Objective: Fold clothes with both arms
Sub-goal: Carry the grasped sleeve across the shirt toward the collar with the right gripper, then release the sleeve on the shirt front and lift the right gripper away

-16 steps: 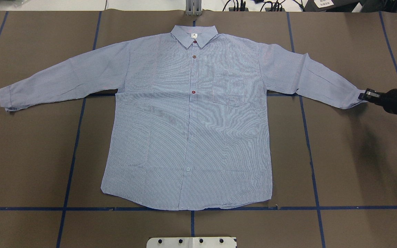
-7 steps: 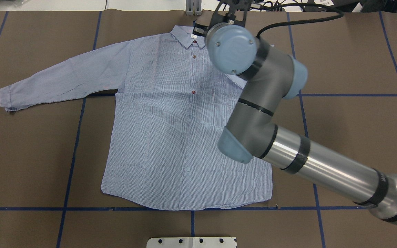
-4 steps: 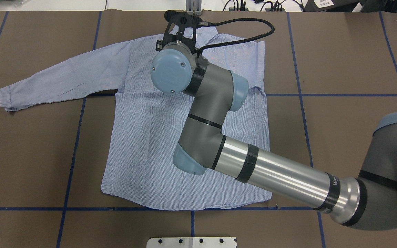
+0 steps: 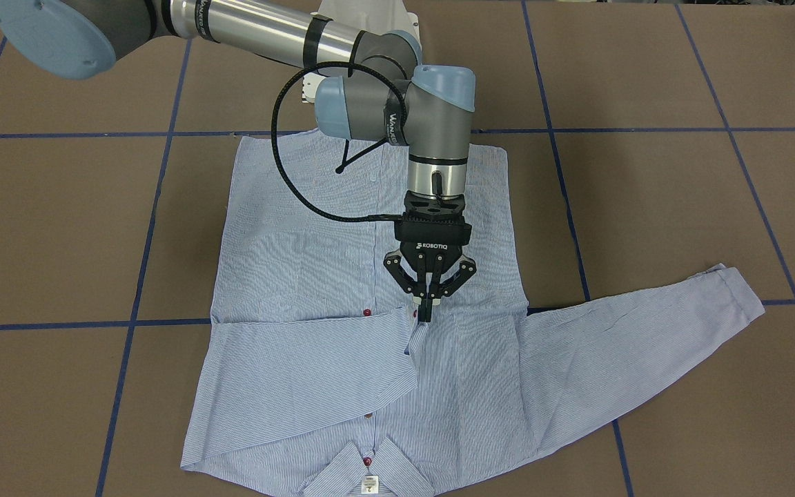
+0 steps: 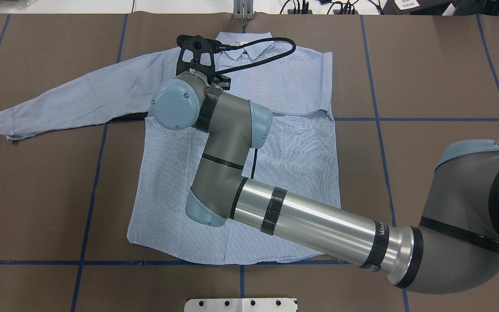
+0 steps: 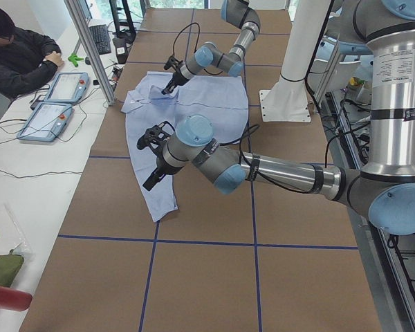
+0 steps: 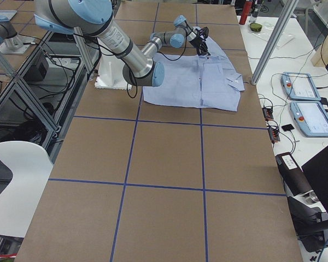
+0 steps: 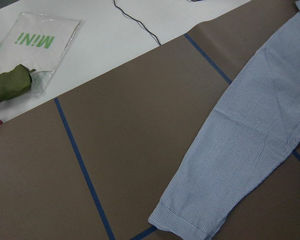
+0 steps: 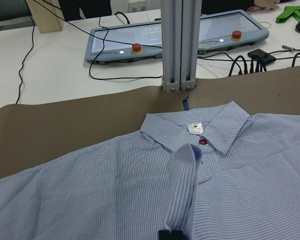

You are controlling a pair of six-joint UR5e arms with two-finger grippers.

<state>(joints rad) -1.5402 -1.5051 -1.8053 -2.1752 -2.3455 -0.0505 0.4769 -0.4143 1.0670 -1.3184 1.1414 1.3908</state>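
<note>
Cuff (image 4: 411, 338) pinched tight in right gripper (image 4: 428, 307) over the shirt (image 4: 301, 235); other sleeve (image 4: 646, 331) runs long toward robot's left, left gripper (image 6: 149, 184) nearest it, jaws unreadable.

Kept from me by arm and edge

From overhead my right arm (image 5: 221, 177) covers the middle of the shirt (image 5: 301, 164) and hides my right gripper (image 4: 428, 308); the wrist camera cuts its fingertips (image 9: 170, 235) at the bottom edge. The collar (image 4: 397, 473) runs off the front view's edge. My left gripper (image 6: 152, 181) shows only small in the side view, seemingly over a sleeve (image 6: 162, 199); parted or closed, I cannot tell.
</note>
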